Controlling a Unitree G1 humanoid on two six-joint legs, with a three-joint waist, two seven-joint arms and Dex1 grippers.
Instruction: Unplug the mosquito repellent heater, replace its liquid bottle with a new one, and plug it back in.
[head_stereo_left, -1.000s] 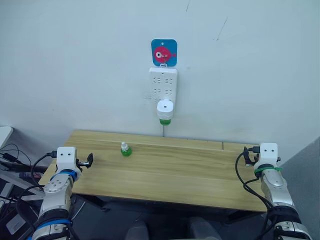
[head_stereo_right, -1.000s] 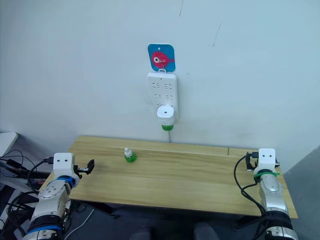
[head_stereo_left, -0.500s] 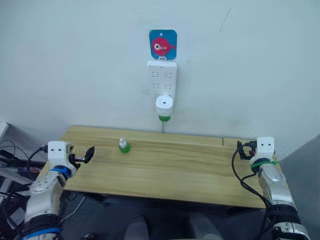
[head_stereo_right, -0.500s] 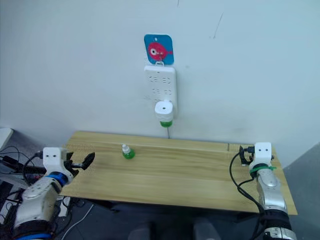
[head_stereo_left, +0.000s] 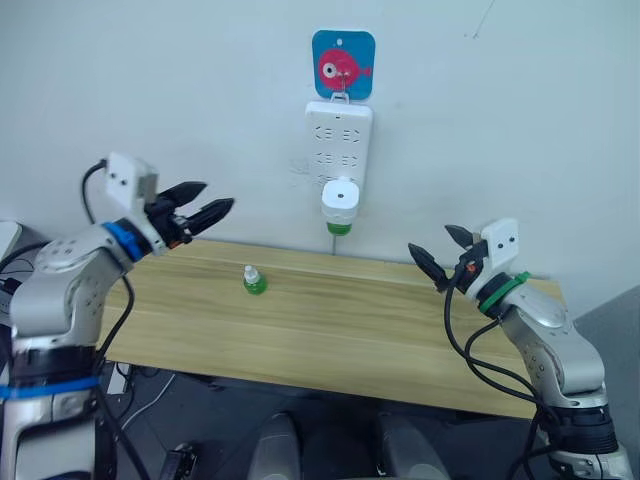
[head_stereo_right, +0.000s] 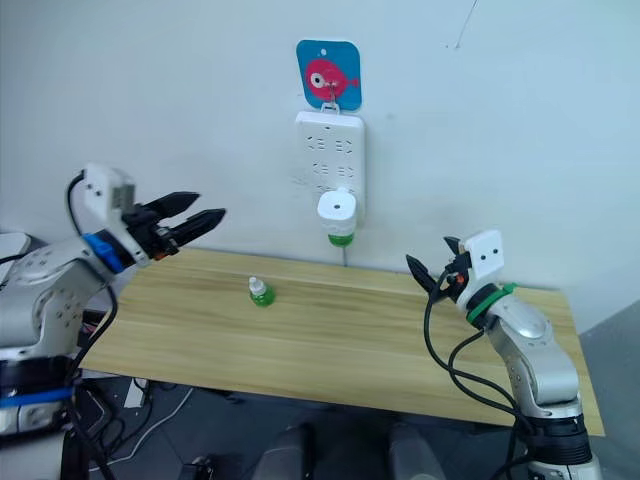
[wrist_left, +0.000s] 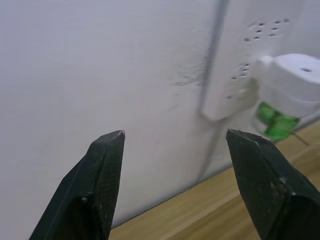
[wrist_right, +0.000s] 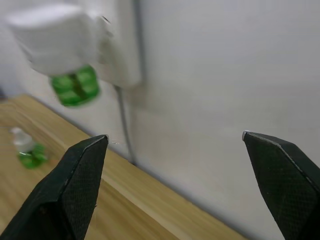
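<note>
Both end effectors, left (head_stereo_left: 205, 212) and right (head_stereo_left: 437, 254), hang spread and empty beside the white rounded plastic heater (head_stereo_left: 340, 198), plugged into the wall's white power strip (head_stereo_left: 338, 140); grip its dome squarely, pull straight outward.

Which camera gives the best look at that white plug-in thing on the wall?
The left wrist view: the mosquito repellent heater appears large, its top hole and green bottle plain. The right wrist view blurs it; the eye views show it small.

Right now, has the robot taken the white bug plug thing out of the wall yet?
Not yet. The white rounded plastic heater sits plugged into the long white power strip, green bottle underneath. The left gripper and right gripper hang open, empty. The small green spare bottle waits on the wooden table.
</note>
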